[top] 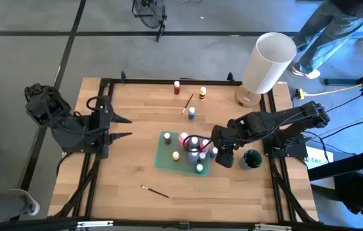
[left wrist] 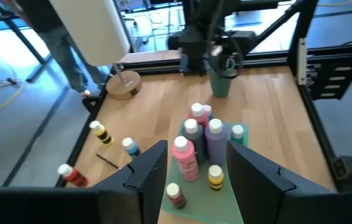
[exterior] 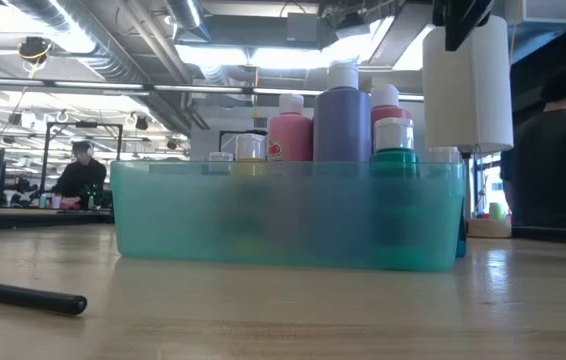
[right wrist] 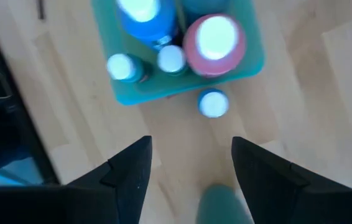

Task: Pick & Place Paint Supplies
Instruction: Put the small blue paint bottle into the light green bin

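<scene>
Bench (top: 124, 179): pale wooden butcher-block top in a black metal frame.

Translucent teal plastic tray (top: 166, 160): near the middle of the bench, slightly toward the right edge. It holds a cluster of small paint bottles, among them a pink bottle (top: 182, 137), a tall purple bottle (top: 194, 152), a yellow bottle (top: 176, 156) and a green bottle (top: 199, 169). In the low view the pink, purple and green ones stand upright above the tray wall.

Loose bottles, toward the far edge: red bottle (top: 176, 85), yellow-and-black bottle (top: 202, 93), blue bottle (top: 192, 113).

Thin dark-handled brushes: one (top: 187, 103) lies between the loose bottles; another (top: 154, 190) lies alone near the near edge.

Dark green cup (top: 251, 159): by the right edge, just beside the right hand.

Large white cylinder (top: 268, 62): on a round wooden base at the far right corner.

Right hand (top: 222, 156): hangs at the tray's right side, fingers parted, gripping nothing.

Left hand (top: 125, 127): waits near the left edge, well apart from the tray, fingers parted and empty.
</scene>
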`<act>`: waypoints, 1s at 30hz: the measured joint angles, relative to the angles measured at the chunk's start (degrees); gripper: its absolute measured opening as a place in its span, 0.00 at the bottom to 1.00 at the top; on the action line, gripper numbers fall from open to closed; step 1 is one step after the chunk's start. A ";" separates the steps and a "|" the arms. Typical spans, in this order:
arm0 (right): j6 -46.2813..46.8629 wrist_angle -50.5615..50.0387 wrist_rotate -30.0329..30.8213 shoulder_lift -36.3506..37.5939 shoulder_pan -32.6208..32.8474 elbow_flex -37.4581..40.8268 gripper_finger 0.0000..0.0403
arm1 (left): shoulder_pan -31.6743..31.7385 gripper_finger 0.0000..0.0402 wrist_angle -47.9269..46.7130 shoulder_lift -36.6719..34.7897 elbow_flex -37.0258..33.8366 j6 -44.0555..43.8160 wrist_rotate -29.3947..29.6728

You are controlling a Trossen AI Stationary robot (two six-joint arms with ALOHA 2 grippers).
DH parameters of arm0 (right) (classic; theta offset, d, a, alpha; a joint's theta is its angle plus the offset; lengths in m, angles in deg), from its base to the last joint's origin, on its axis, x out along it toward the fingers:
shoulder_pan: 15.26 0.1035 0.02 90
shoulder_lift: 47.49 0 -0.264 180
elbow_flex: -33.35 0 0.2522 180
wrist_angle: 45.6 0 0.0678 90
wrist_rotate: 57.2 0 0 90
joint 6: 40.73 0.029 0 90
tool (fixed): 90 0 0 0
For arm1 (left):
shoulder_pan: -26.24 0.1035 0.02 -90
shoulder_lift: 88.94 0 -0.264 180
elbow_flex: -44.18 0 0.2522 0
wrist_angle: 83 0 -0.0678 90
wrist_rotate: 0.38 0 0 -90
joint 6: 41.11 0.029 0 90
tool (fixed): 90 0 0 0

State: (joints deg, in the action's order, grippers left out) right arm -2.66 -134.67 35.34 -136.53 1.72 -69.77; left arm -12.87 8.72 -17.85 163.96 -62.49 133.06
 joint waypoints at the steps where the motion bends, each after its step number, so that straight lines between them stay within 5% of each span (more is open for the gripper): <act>1: 0.19 0.30 -0.80 0.02 0.01 0.00 0.56 | 0.02 0.40 -0.30 0.00 0.00 -0.27 0.61; 9: 6.51 0.03 -2.39 0.00 -0.29 0.00 0.60 | 0.04 0.40 -0.52 0.02 0.00 -1.44 1.64; 30: 1.93 -0.11 -7.05 0.00 -0.79 0.00 0.75 | 0.04 0.40 -0.48 0.04 0.00 -2.43 3.45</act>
State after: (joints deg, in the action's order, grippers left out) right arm -0.73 -134.77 28.29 -136.53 0.94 -69.77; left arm -12.83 8.24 -17.81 163.96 -64.92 136.52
